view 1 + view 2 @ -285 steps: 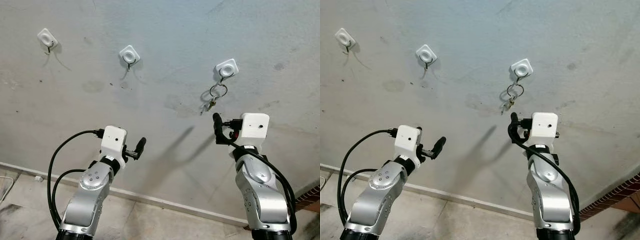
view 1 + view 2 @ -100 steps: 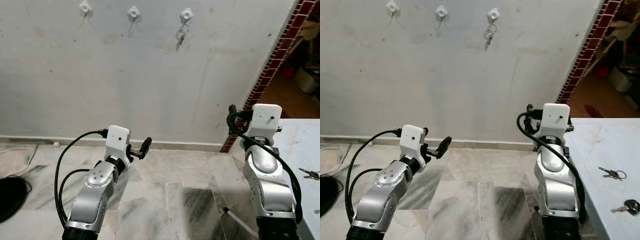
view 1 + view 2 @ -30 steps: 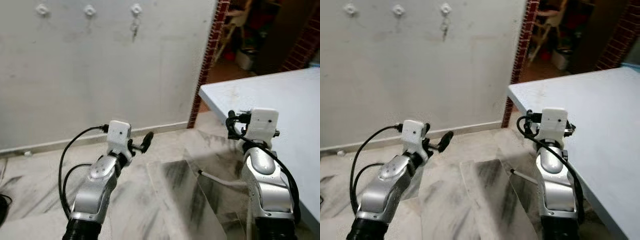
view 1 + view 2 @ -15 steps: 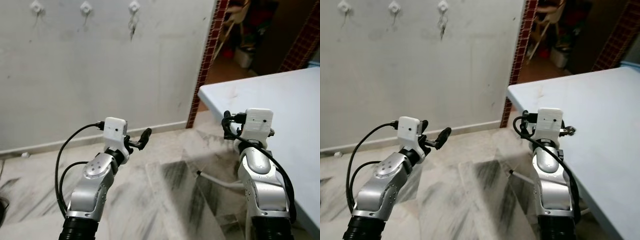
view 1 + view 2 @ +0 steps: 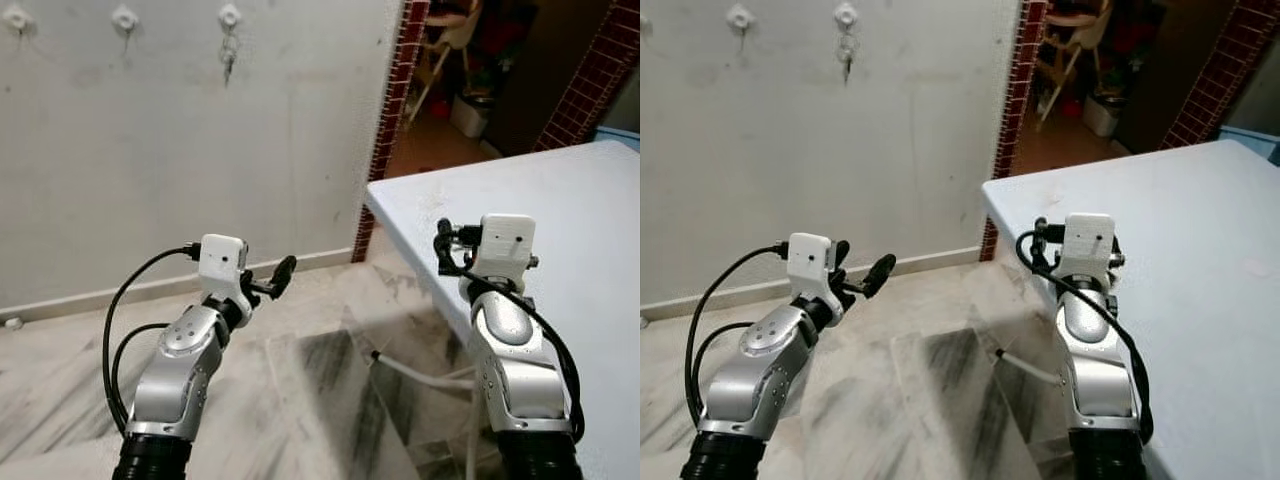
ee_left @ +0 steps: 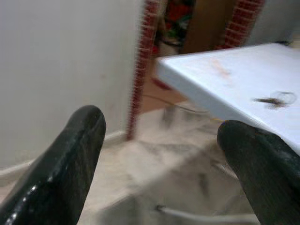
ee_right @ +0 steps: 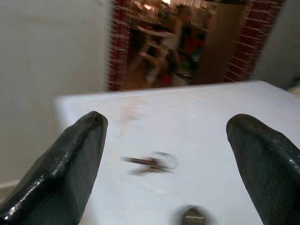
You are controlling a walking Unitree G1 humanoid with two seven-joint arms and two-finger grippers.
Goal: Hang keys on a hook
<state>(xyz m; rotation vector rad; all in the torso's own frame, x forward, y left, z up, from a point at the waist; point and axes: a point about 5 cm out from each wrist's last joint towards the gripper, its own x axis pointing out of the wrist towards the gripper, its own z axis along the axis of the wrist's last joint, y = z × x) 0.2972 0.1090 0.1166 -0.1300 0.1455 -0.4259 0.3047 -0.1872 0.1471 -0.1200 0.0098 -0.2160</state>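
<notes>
Three white hooks are on the grey wall at the far left; the rightmost hook (image 5: 229, 15) has a bunch of keys (image 5: 228, 57) hanging from it. Another key ring (image 7: 151, 162) lies on the pale blue table (image 5: 570, 200), and it also appears as the key ring (image 6: 276, 100) in the left wrist view. My left gripper (image 5: 266, 279) is open over the marble floor and holds nothing. At the table's near corner my right gripper (image 5: 450, 245) is raised and open, its fingers (image 7: 70, 154) empty and pointing across the tabletop toward the keys.
A red brick pillar (image 5: 385, 120) ends the wall, with a cluttered dark room (image 5: 470, 70) behind it. A small dark object (image 7: 191, 215) lies on the table nearer than the keys. A white table leg stands on the marble floor (image 5: 300, 400).
The whole view has swung right: the hooks and wall slid left and the table fills more of the right side. Both arms keep their pose, grippers still open.
</notes>
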